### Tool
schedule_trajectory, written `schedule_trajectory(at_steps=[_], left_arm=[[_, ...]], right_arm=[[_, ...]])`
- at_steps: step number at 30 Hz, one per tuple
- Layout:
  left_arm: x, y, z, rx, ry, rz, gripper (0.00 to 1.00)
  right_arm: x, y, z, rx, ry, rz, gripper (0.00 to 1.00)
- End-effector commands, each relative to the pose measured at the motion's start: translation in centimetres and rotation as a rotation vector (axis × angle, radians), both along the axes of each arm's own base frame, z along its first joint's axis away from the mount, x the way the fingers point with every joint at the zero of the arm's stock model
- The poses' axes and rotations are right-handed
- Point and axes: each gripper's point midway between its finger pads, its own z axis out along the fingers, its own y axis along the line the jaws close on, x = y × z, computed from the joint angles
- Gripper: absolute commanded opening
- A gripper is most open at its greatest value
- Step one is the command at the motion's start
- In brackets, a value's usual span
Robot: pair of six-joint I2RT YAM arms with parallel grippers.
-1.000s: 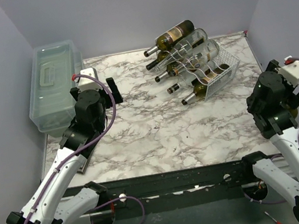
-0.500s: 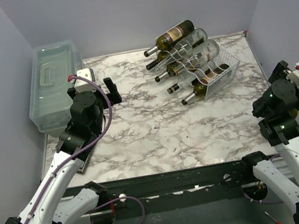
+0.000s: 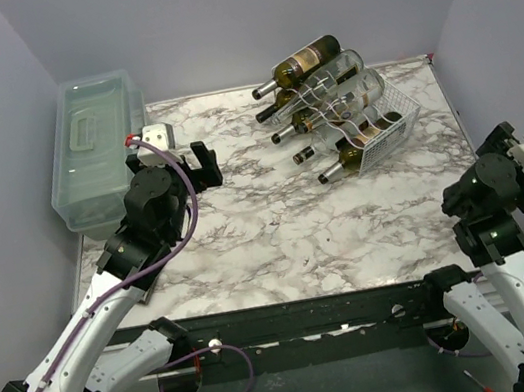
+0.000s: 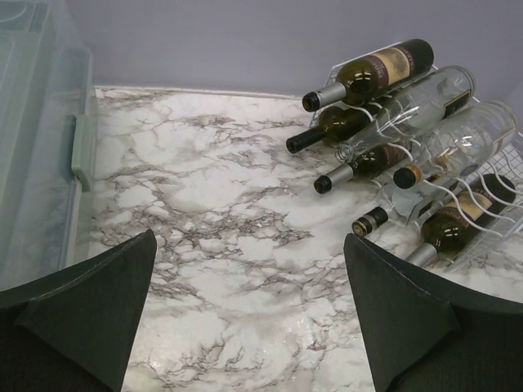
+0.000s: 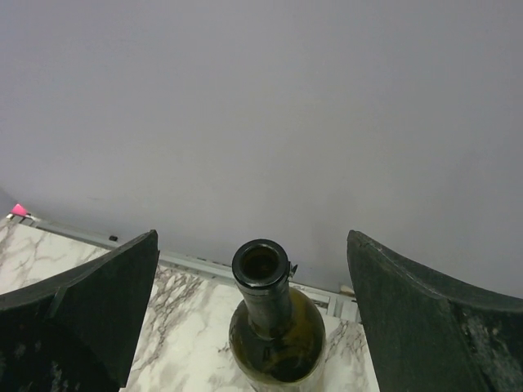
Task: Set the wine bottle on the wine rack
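One open-mouthed wine bottle (image 5: 274, 327) stands upright at the table's right edge, framed between the spread fingers of the right gripper (image 5: 253, 318), which holds nothing. This looks like the approach to a grasp, so the next move calls for closing in on the neck. Farther back, the left gripper (image 4: 245, 327) hangs spread and empty, facing the wine rack (image 3: 387, 128) loaded with bottles.

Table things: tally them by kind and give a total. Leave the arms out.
Rack: 1
Bottles lying on it: 7
Standing bottle: 1
Plastic box: 1
Total: 10
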Motion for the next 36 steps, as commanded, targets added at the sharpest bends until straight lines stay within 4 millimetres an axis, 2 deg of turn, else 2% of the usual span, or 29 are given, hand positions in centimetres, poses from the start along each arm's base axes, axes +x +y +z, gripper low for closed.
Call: schedule_trajectory(at_steps=[1, 14, 22, 28, 31, 36], left_arm=[[-0.4, 0.0, 1.4, -0.009, -0.028, -0.01, 0.99], [0.2, -0.2, 0.3, 0.02, -0.005, 0.006, 0.99], [0.3, -0.4, 0.0, 0.03, 0.003, 0.004, 0.99], [0.3, -0.5, 0.0, 0.034, 0.002, 0.004, 0.99], [0.3, -0.6, 0.0, 0.035, 0.003, 0.001, 0.99], [0.2, -0.6, 0.0, 0.037, 0.002, -0.002, 0.99]], right_arm=[[-0.3, -0.2, -2.6, 0.031, -0.001, -0.071, 1.0], [0.8, -0.5, -6.4, 0.047, 0.012, -0.133, 1.0], [1.7, -3.2, -7.7, 0.073, 0.054, -0.176, 1.0], [2.6, -3.4, -8.1, 0.067, 0.093, -0.148, 1.0], [3.2, -3.4, -8.4, 0.063, 0.113, -0.123, 0.94], [4.0, -3.1, -9.1, 0.063, 0.141, -0.07, 0.77]])
